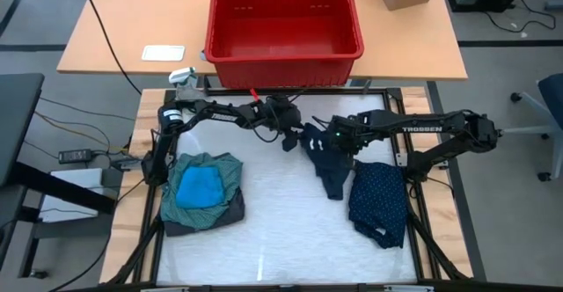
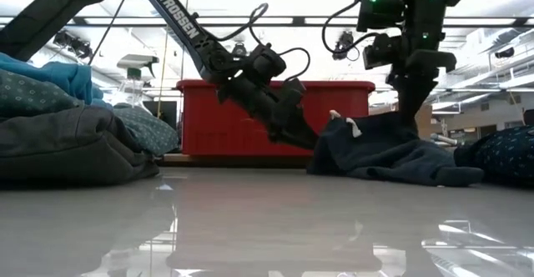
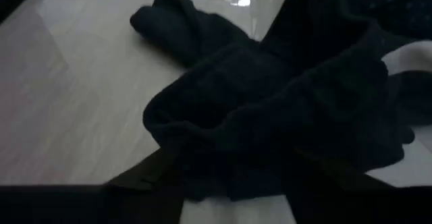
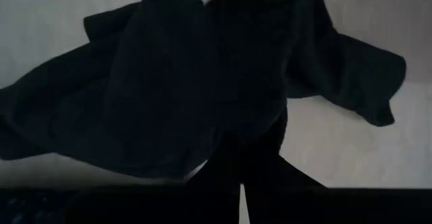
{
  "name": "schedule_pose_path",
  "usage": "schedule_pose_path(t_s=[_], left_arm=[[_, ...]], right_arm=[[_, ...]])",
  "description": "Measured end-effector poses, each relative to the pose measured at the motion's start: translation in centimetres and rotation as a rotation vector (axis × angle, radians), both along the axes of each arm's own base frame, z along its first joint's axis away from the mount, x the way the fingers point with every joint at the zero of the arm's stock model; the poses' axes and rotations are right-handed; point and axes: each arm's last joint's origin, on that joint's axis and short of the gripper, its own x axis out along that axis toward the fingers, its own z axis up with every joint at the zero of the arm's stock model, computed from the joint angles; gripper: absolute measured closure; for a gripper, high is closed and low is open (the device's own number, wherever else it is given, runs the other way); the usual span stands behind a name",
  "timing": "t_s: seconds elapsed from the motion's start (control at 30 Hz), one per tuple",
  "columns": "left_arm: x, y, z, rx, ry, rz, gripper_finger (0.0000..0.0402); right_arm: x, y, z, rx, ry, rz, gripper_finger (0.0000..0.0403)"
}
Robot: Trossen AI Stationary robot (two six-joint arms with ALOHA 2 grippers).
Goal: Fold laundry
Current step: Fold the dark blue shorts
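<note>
Left claw (image 1: 297, 139): down at the far middle of the worktop (image 1: 273, 230), right on the left edge of the dark navy garment (image 1: 324, 162); the fingers are still partly open, closing on that edge, and its own wrist camera shows bunched dark cloth pressed up close against them.
Right claw (image 1: 339, 139): over the same garment from the right side, nosed into its far edge; the wrist camera shows dark cloth draped across the fingers, so it has a hold of the fabric, fingers closed in on it.
Dark navy garment: crumpled between the two claws, far-centre, trailing toward the near side; in the low view it sits as a rumpled heap (image 2: 392, 152) with a small whitish tag showing at its top.
Navy dotted piece (image 1: 378, 201): lying flat on the right of the worktop, just beside the dark garment, nobody touching it.
Stack on the left: dark grey piece (image 1: 207, 220) at the bottom, teal-green shirt (image 1: 222, 173) on it, bright blue piece (image 1: 198, 186) on top, well apart from both claws.
Red plastic bin (image 1: 283, 30): on the wooden table beyond the far edge.
Spray bottle (image 1: 185, 79): at the far left corner, near the left arm's base.
</note>
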Motion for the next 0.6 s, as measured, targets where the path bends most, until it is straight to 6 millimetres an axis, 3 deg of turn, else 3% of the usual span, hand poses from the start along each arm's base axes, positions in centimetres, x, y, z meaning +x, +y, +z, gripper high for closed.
schedule_pose_path(t_s=[0.1,0.2,0.33,0.47,0.6], left_arm=[[0.0,0.0,0.0,-0.025,0.0,0.015,0.0253],[0.2,0.0,0.4,-0.092,0.009,0.041,0.0358],[0.5,0.3,2.7,-0.116,-0.01,0.07,0.0396],[-0.6,0.1,8.0,-0.002,-0.036,0.092,0.0399],[-3.3,-1.2,15.1,0.151,-0.068,0.141,0.04]], right_arm=[[0.0,-0.1,0.0,-0.021,0.001,-0.005,0.0396],[0.0,-0.2,0.0,-0.057,0.009,-0.013,0.0396],[-0.1,-0.5,0.2,-0.152,0.034,-0.044,0.0396],[-0.3,-1.0,2.1,-0.341,0.08,-0.153,0.0396],[-0.3,-1.4,6.1,-0.633,0.088,-0.276,0.0396]])
